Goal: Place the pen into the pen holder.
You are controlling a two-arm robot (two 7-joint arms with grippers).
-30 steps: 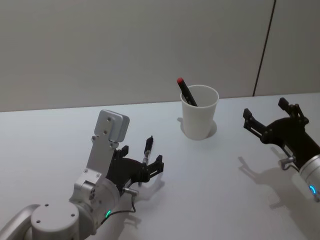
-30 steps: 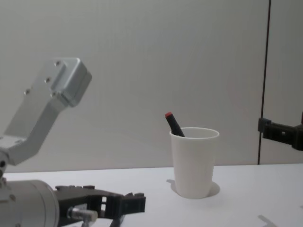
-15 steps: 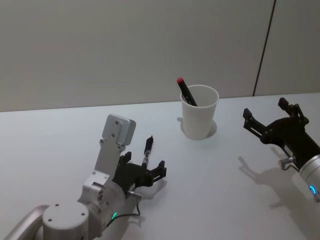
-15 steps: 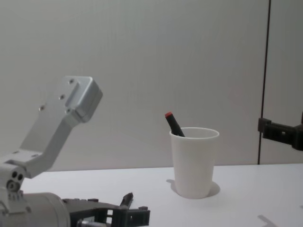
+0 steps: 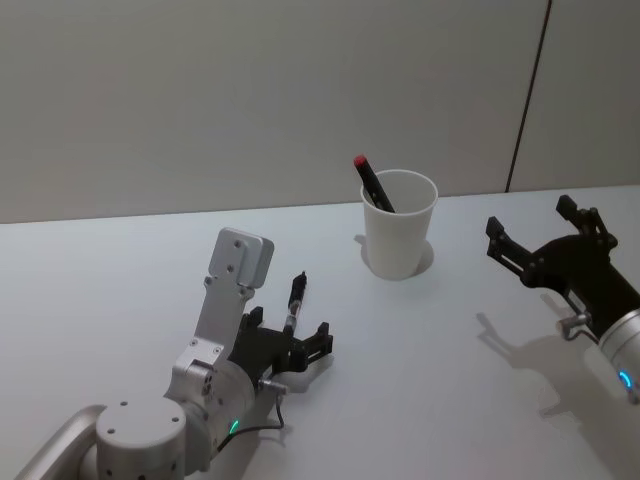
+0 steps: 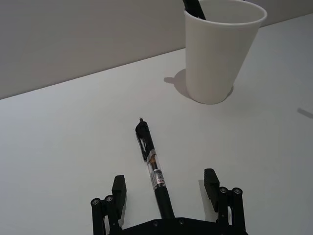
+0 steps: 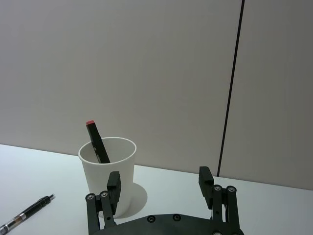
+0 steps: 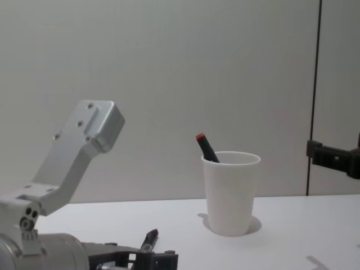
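A white pen holder (image 8: pixel 231 194) stands on the table (image 8: pixel 292 236) with a red-capped marker (image 8: pixel 206 147) leaning inside, and a pen (image 8: pixel 149 239) pokes up just above the left gripper (image 8: pixel 153 260).

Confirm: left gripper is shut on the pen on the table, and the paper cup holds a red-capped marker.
Not shut: the left wrist view shows the left gripper open, fingers either side of the pen. The pen is on the table and the paper cup holds a red-capped marker.

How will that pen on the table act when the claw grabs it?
The pen looks stiff and light, so it should lift easily. Its slim round barrel may roll on the smooth table if the left gripper nudges it.
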